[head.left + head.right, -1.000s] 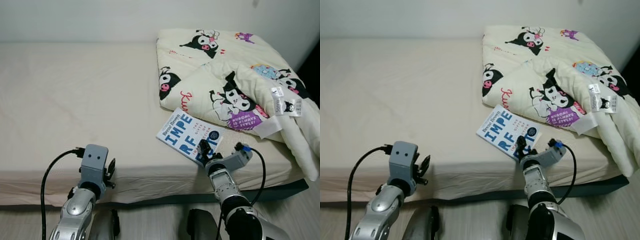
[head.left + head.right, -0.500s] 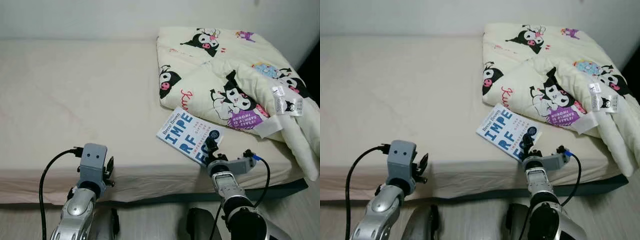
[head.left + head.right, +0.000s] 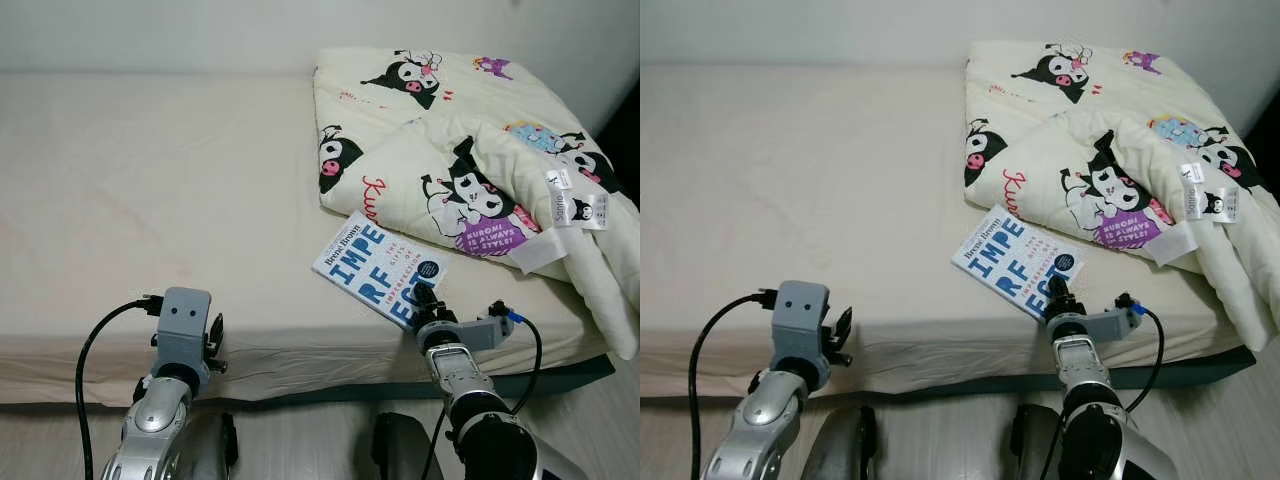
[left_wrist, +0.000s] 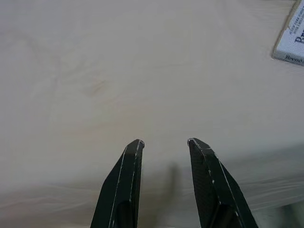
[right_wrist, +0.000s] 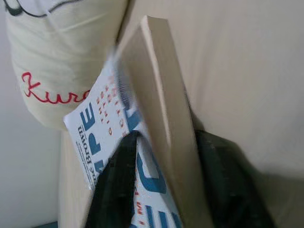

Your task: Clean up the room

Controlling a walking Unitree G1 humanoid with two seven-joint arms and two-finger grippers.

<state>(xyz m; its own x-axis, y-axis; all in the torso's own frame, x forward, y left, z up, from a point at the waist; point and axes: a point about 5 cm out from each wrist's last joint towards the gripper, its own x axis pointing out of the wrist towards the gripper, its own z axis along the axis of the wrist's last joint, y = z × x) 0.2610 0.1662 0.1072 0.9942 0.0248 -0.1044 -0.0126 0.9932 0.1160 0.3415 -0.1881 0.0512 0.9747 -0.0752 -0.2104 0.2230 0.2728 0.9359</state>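
A white paperback with big blue letters (image 3: 375, 262) lies on the bed near its front edge, just in front of the folded blanket. My right gripper (image 3: 426, 301) is at the book's near corner. In the right wrist view its black fingers (image 5: 118, 185) sit one on the cover and one under the book (image 5: 107, 124), with the page edge between them. My left gripper (image 4: 165, 142) is open, hovering low over bare sheet near the front edge of the bed (image 3: 150, 200), far left of the book.
A cream blanket with cartoon prints (image 3: 470, 150) is piled at the bed's right side, hanging over the right edge. A wall runs behind the bed. Pale floor (image 3: 300, 440) lies below the mattress front.
My right wrist has rolled and its fingers have slid onto the book's near corner. The left arm has hardly moved. The book has barely moved.
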